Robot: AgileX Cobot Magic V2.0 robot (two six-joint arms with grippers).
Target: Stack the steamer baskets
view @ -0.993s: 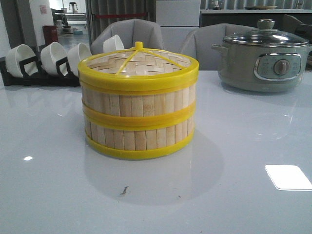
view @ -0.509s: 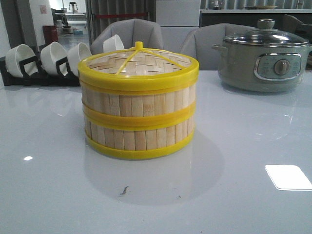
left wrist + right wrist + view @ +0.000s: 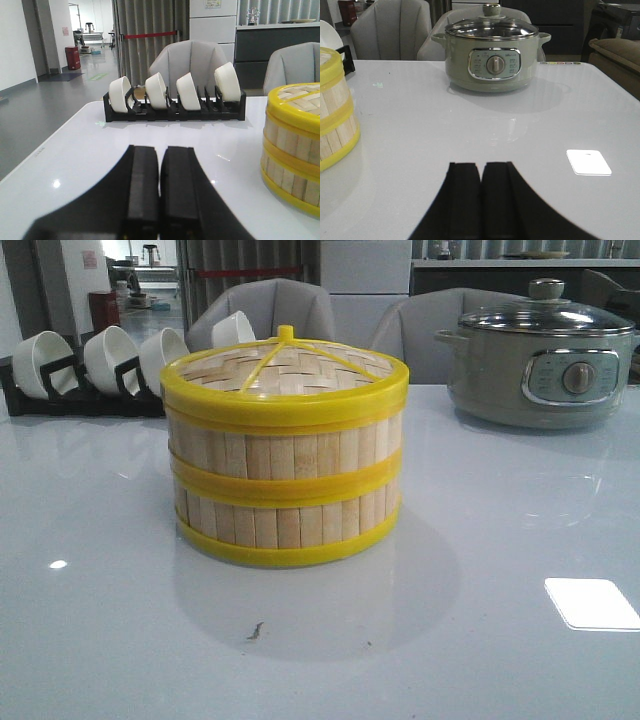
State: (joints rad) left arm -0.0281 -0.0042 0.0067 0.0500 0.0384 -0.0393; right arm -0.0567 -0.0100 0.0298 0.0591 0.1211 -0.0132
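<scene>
Two steamer baskets [image 3: 285, 475] stand stacked one on the other in the middle of the white table, pale bamboo slats between yellow rims. A woven lid [image 3: 285, 365] with a small yellow knob sits on top. The stack's edge shows in the left wrist view as steamer baskets [image 3: 292, 150] and in the right wrist view as steamer baskets [image 3: 335, 110]. My left gripper [image 3: 160, 150] is shut with nothing in it, well above the table to the left of the stack. My right gripper [image 3: 481, 166] is shut and empty, to the right of the stack. Neither gripper appears in the front view.
A black rack of white bowls [image 3: 95, 365] stands at the back left, also seen as the rack [image 3: 175, 102]. A grey-green electric pot [image 3: 545, 355] with a glass lid stands at the back right, the pot [image 3: 490, 60]. Grey chairs [image 3: 270, 305] line the far edge.
</scene>
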